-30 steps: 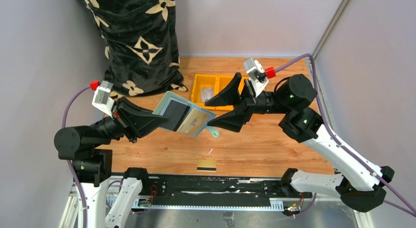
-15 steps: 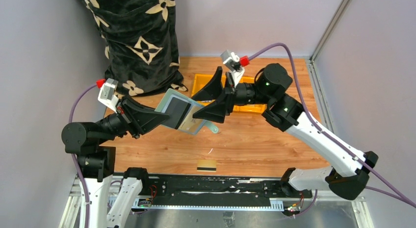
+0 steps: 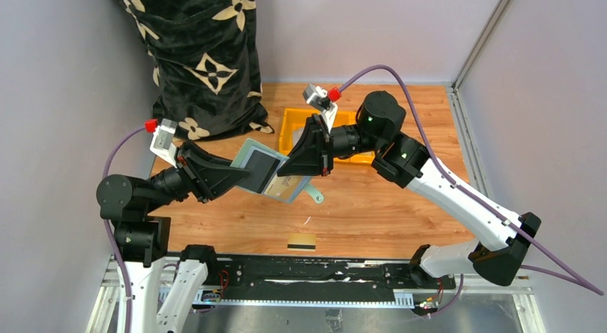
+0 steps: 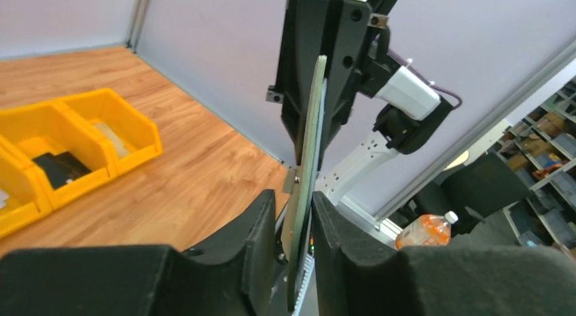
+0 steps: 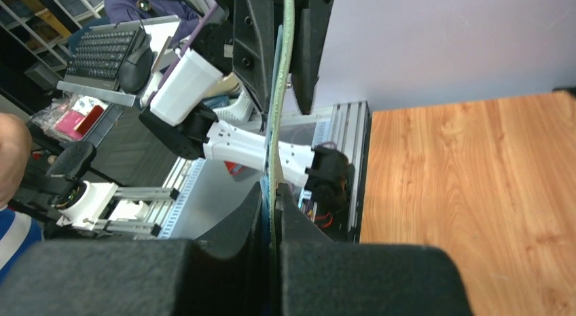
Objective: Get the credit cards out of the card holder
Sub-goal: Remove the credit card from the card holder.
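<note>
The card holder [image 3: 268, 172] hangs open above the table, sage-green outside, pale blue-grey inside. An orange-tan credit card [image 3: 288, 187] shows in its right half. My right gripper [image 3: 290, 165] is shut on the holder's right end; in the right wrist view the gripper [image 5: 272, 194] pinches the thin green edge [image 5: 278, 92]. My left gripper [image 3: 240, 172] straddles the left end. In the left wrist view the gripper [image 4: 293, 200] stands slightly open, with a gap between one finger and the holder [image 4: 309, 139]. A yellow-gold credit card [image 3: 301, 241] with a black stripe lies on the table near the front edge.
A yellow three-part bin [image 3: 292, 125] sits at the back behind the right gripper, with small items inside; it also shows in the left wrist view [image 4: 75, 139]. A black floral bag [image 3: 200, 54] fills the back left corner. A black rail [image 3: 308, 268] runs along the near edge.
The right gripper moved left onto the holder's right end and closed on it. The left gripper's jaws have loosened around the left end.
</note>
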`<move>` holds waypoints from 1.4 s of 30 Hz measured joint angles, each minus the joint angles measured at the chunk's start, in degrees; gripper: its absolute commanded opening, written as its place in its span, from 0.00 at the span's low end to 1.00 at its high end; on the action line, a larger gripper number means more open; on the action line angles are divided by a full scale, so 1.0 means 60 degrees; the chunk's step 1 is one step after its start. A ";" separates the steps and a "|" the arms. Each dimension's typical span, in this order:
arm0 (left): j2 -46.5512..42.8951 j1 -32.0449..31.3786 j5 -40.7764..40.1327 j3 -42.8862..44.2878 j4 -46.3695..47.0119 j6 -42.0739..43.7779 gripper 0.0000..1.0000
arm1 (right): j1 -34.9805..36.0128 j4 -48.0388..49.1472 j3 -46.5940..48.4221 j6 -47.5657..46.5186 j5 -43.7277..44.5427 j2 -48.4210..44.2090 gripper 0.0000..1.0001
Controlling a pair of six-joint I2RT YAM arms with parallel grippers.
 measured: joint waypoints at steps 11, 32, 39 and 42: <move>0.0244 0.0000 0.0783 -0.0780 -0.1956 0.2619 0.19 | 0.0015 -0.3534 0.1311 -0.1701 -0.0113 0.1078 0.00; 0.0368 0.0000 0.1705 -0.1042 -0.2801 0.3676 0.00 | 0.0310 -0.7038 0.3621 -0.3486 0.0896 0.2699 0.05; 0.0372 0.0000 0.1690 -0.1049 -0.2867 0.3741 0.00 | 0.0302 -0.7031 0.3632 -0.3672 0.1005 0.2685 0.71; 0.0372 0.0000 0.1632 -0.1045 -0.2889 0.3672 0.00 | 0.0186 -0.6608 0.3333 -0.3424 0.1104 0.2452 0.76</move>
